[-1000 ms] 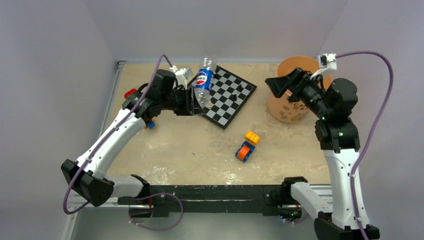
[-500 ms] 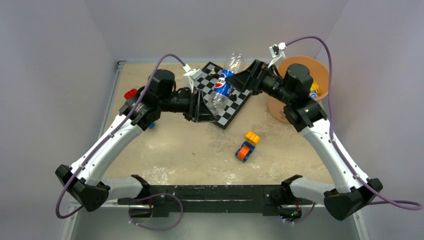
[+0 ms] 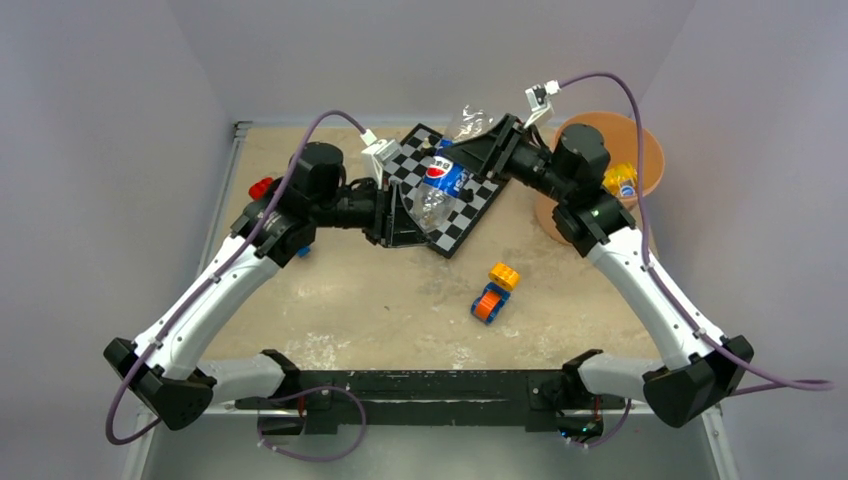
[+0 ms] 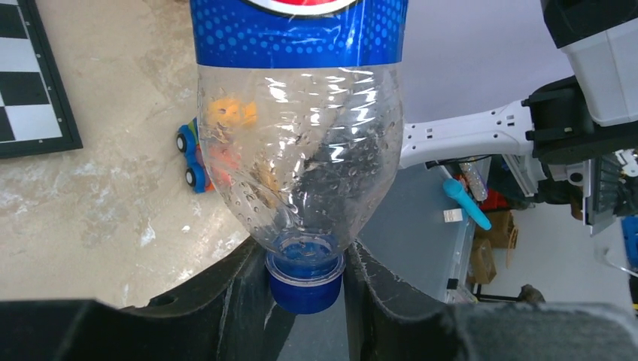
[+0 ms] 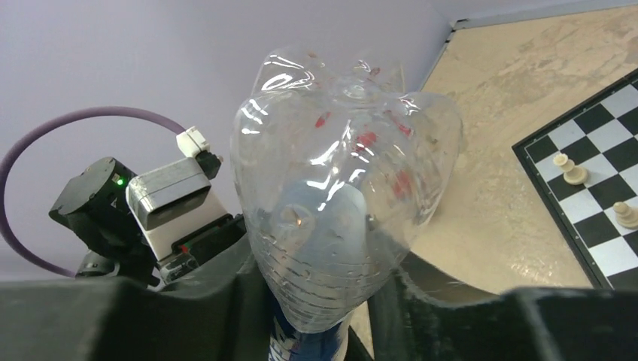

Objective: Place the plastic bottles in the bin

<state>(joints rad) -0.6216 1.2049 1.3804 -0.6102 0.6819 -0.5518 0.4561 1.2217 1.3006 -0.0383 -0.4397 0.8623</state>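
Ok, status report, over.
Left gripper shut on Pepsi bottle cap. Right gripper around its base, grip unclear. Bottle over chessboard, bin partly covered by right arm.

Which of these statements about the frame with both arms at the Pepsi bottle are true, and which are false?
1. The left claw grips the Pepsi bottle at its cap end. True.
2. The right claw hangs empty over the bin. False: its fingers flank the bottle's base end.
3. The bin holds nothing. False: a yellow bottle lies inside.
4. The toy car sits on the table, off the chessboard. True.
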